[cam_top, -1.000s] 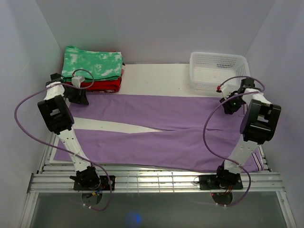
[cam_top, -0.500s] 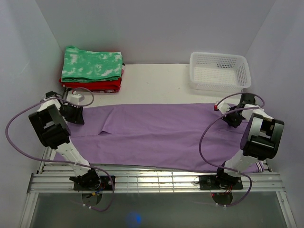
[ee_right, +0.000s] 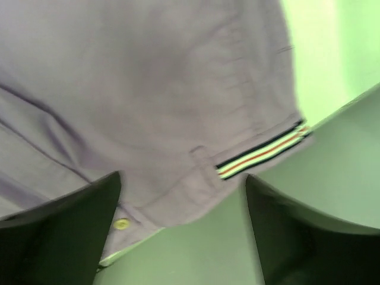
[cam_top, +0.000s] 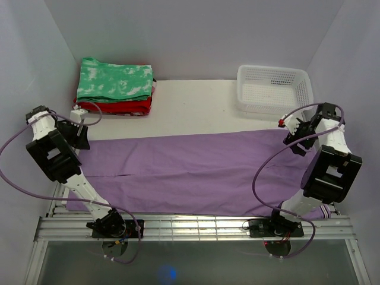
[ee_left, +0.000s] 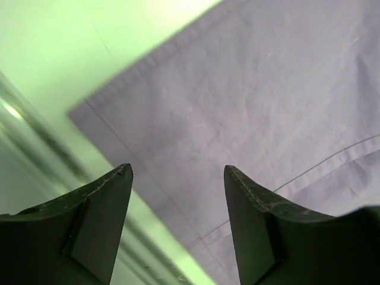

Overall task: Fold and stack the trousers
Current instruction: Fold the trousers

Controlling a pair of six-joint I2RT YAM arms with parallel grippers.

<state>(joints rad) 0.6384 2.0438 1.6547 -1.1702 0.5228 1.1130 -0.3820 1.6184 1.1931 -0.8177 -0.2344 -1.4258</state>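
Note:
The lavender trousers (cam_top: pixel 196 172) lie flat across the table, with one leg beside the other. My left gripper (cam_top: pixel 80 133) hangs open over their left hem corner. In the left wrist view that hem end of the trousers (ee_left: pixel 249 89) lies beyond the left gripper (ee_left: pixel 178 169), with nothing between its fingers. My right gripper (cam_top: pixel 295 138) stands open at the right end. In the right wrist view the right gripper (ee_right: pixel 183 178) is above the trousers (ee_right: pixel 148 77), whose waistband shows a striped lining (ee_right: pixel 264 151) and a button (ee_right: pixel 122 224).
A green-and-white folded garment (cam_top: pixel 116 80) rests on a red one (cam_top: pixel 119 107) at the back left. A white basket (cam_top: pixel 274 88) stands at the back right. Bare white table (cam_top: pixel 196 104) shows behind the trousers. Metal rails (cam_top: pixel 196 224) run along the near edge.
Both grippers drew the far leg toward the near one and closed the gap between them. Then they opened, let go of the fabric and moved outward toward the walls.

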